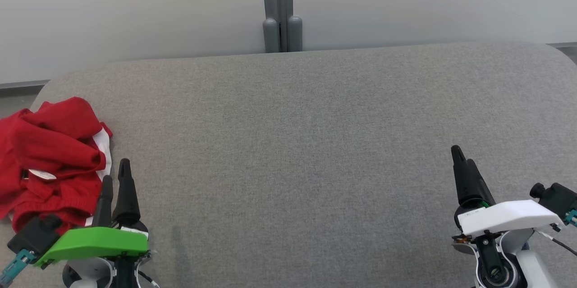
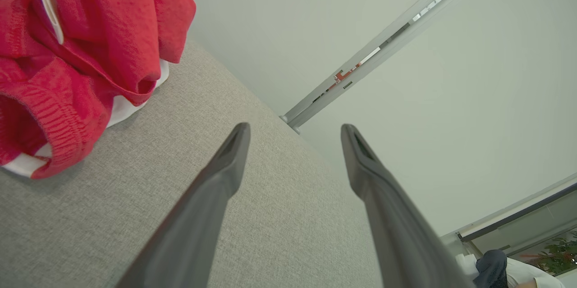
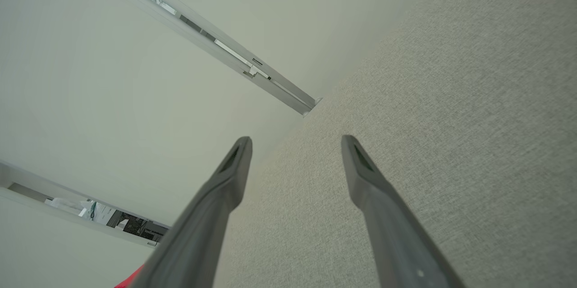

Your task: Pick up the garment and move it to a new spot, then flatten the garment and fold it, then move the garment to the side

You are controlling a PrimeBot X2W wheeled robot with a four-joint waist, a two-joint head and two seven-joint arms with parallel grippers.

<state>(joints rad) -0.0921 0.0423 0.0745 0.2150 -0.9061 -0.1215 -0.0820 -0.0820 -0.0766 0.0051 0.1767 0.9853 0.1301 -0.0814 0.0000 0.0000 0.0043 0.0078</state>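
Garment (image 1: 49,162), red with white trim, lies crumpled and unheld at the left end of a grey fabric table (image 1: 293,144). Left gripper (image 1: 116,171) sits just beside it, jaws spread and empty, probably placed for the pickup. Right gripper (image 1: 463,156) hovers well apart on the right, likewise spread and empty.

Fuzzy red knit cloth, ribbed at the hem, for the garment (image 1: 49,144), matt grey woven fabric on the table (image 1: 288,144), smooth matt dark plastic for the fingers (image 2: 216,180), slightly glossy plastic on the green cover (image 1: 94,240) and white cover (image 1: 509,216).
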